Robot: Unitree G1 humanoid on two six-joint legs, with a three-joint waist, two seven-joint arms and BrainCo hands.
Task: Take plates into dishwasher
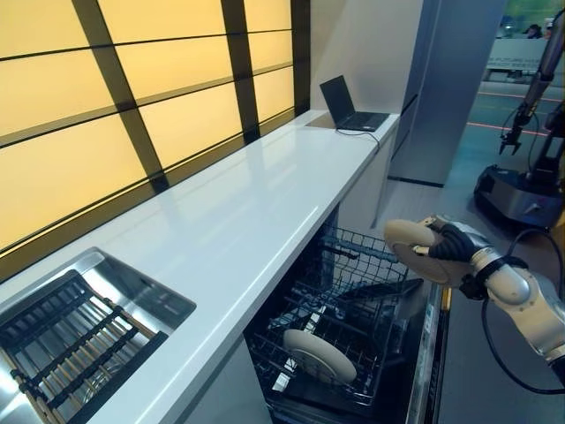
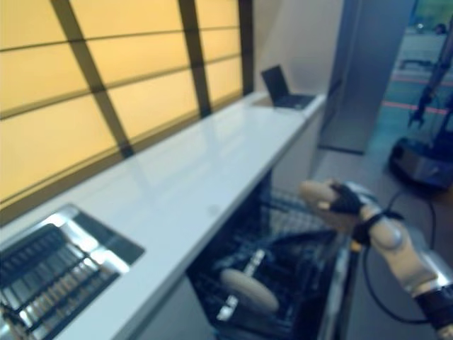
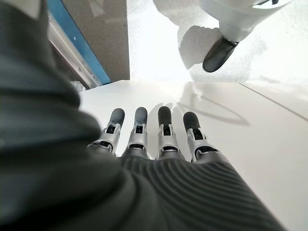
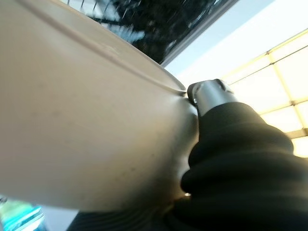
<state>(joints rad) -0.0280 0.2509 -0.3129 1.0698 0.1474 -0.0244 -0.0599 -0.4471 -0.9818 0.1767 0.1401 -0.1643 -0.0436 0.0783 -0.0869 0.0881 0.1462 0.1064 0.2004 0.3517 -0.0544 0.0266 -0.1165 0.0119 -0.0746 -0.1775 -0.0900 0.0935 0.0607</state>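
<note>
My right hand (image 1: 453,243) is shut on a cream plate (image 1: 415,249), held on edge in the air above the open dishwasher's lower rack (image 1: 340,309). That plate (image 4: 82,120) fills the right wrist view, with my thumb (image 4: 209,96) pressed on its rim. A second cream plate (image 1: 320,355) stands tilted in the front part of the rack. My left hand (image 3: 154,139) shows only in its own wrist view, fingers straight and holding nothing, over a white surface.
A long white counter (image 1: 238,221) runs along the dishwasher's left. A steel sink with a dish rack (image 1: 62,344) sits at the near left. A laptop (image 1: 349,104) lies at the counter's far end. Another robot (image 1: 530,168) stands on the floor at the far right.
</note>
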